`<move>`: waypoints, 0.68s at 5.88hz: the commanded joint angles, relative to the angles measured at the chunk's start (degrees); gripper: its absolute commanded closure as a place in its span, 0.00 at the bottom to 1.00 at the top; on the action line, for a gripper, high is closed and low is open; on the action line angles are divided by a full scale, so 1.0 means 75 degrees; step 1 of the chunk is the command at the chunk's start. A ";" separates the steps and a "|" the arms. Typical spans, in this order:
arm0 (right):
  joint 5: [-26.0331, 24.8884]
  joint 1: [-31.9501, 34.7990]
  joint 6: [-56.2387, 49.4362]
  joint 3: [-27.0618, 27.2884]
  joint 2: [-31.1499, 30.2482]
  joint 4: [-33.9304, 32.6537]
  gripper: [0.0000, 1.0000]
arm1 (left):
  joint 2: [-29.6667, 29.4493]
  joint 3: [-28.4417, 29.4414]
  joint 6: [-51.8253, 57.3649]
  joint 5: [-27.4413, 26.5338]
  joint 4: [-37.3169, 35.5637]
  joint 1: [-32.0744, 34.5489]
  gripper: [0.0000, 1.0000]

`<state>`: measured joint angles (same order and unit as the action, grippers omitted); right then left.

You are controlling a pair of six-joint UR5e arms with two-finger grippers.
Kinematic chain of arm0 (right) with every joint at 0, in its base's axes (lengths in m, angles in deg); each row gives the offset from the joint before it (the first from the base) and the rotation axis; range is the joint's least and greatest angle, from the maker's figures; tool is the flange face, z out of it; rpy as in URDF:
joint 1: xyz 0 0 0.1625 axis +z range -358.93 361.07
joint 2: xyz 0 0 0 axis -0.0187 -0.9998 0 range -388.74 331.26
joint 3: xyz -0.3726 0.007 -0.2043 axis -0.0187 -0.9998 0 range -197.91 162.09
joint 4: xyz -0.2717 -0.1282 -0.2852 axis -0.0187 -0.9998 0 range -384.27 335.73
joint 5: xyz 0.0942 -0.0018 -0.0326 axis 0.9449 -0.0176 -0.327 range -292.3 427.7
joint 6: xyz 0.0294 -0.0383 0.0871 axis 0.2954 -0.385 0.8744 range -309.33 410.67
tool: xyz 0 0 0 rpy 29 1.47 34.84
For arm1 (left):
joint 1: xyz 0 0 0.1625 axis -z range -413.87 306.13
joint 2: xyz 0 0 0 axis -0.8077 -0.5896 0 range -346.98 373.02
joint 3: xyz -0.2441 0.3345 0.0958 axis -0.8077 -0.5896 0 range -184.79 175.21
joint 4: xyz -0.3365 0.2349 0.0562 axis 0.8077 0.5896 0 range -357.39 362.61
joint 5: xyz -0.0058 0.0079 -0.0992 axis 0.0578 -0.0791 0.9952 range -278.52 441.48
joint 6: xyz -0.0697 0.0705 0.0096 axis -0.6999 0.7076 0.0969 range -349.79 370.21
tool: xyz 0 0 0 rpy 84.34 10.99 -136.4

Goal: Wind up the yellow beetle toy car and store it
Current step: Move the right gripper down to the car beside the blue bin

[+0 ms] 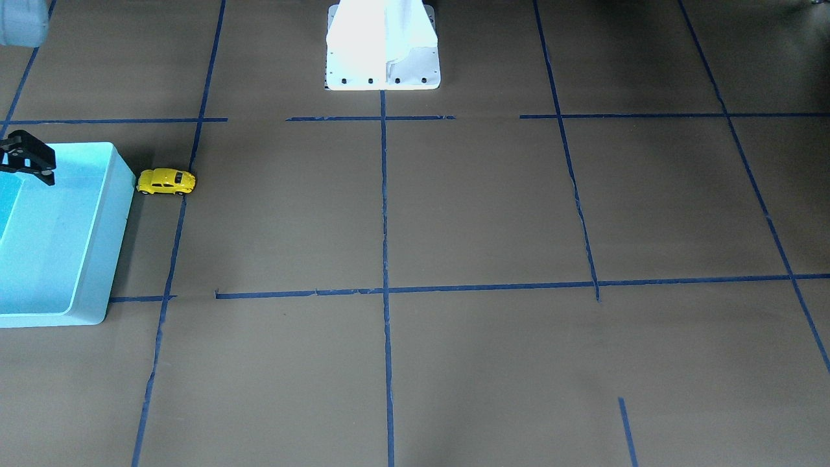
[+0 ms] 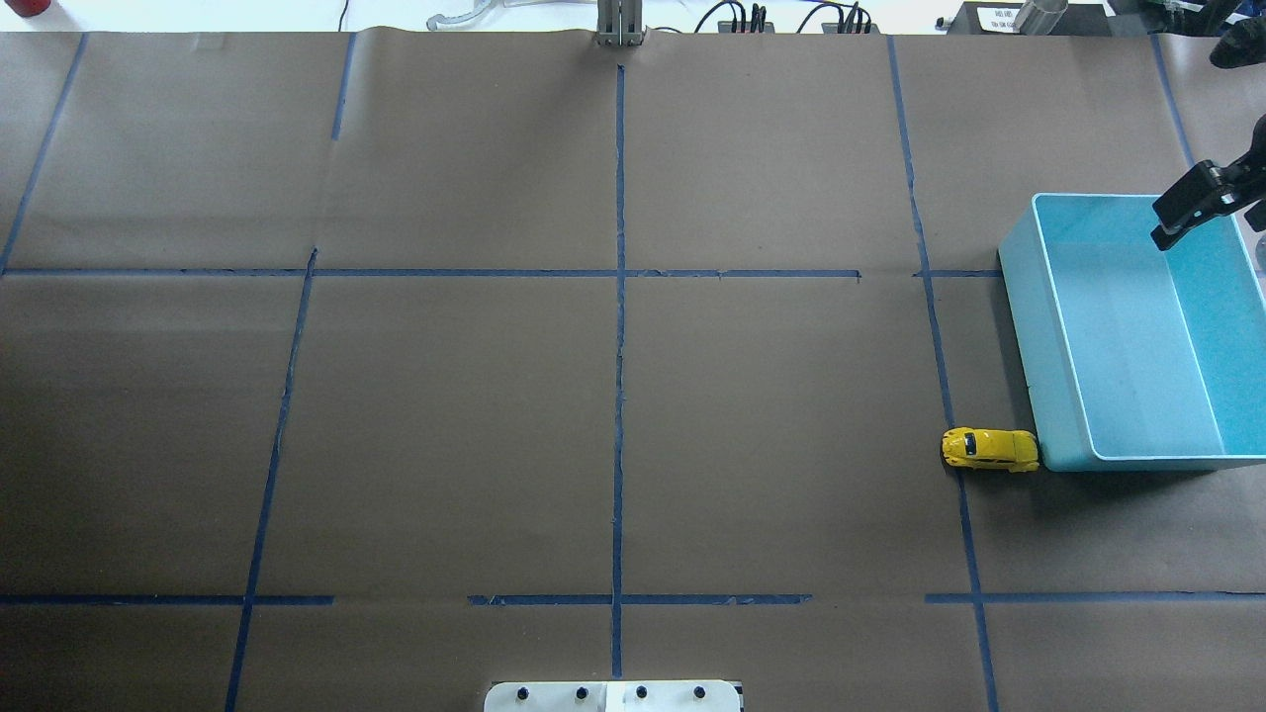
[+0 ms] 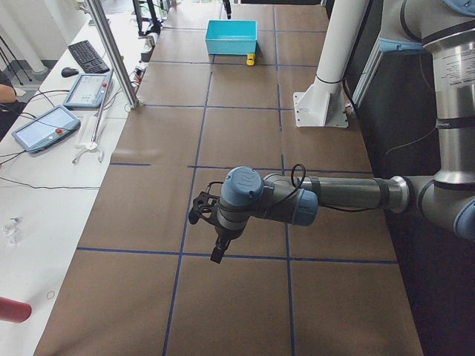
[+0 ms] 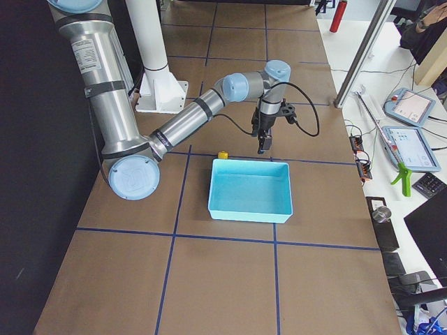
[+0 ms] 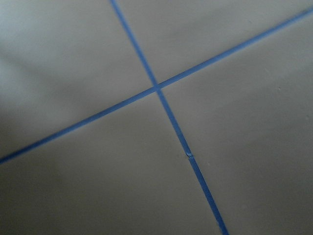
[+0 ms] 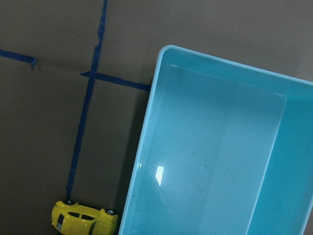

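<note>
The yellow beetle toy car stands on its wheels on the brown table, one end against the outside wall of the light blue bin. It also shows in the overhead view and the right wrist view. The bin holds nothing. My right gripper hangs above the bin's far corner, away from the car; its fingers are open and hold nothing. My left gripper hovers over the table's other end, and I cannot tell whether it is open or shut.
The white robot base stands at the middle of the table's robot side. Blue tape lines form a grid on the brown paper. Tablets and a keyboard lie on a side bench beyond the table.
</note>
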<state>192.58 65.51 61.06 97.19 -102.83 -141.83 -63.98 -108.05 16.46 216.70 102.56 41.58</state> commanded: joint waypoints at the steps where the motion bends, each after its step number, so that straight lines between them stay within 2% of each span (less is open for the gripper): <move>1: -0.0256 -0.0714 -0.1199 0.0742 0.0082 0.0019 0.00 | -0.0046 0.0219 -0.1558 0.0262 -0.0050 0.0070 0.00; 2: -0.0116 -0.1018 -0.2079 0.0778 0.0117 0.0193 0.00 | -0.0278 0.0534 -0.1977 0.0716 -0.0212 0.0059 0.00; 4: -0.0138 -0.1803 -0.3007 0.0885 -0.0092 0.0942 0.00 | -0.0515 0.0631 -0.2017 0.0616 -0.0214 0.0035 0.00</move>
<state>191.55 54.70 42.74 103.83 -102.84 -136.86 -67.34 -103.66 1.64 221.37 101.03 41.92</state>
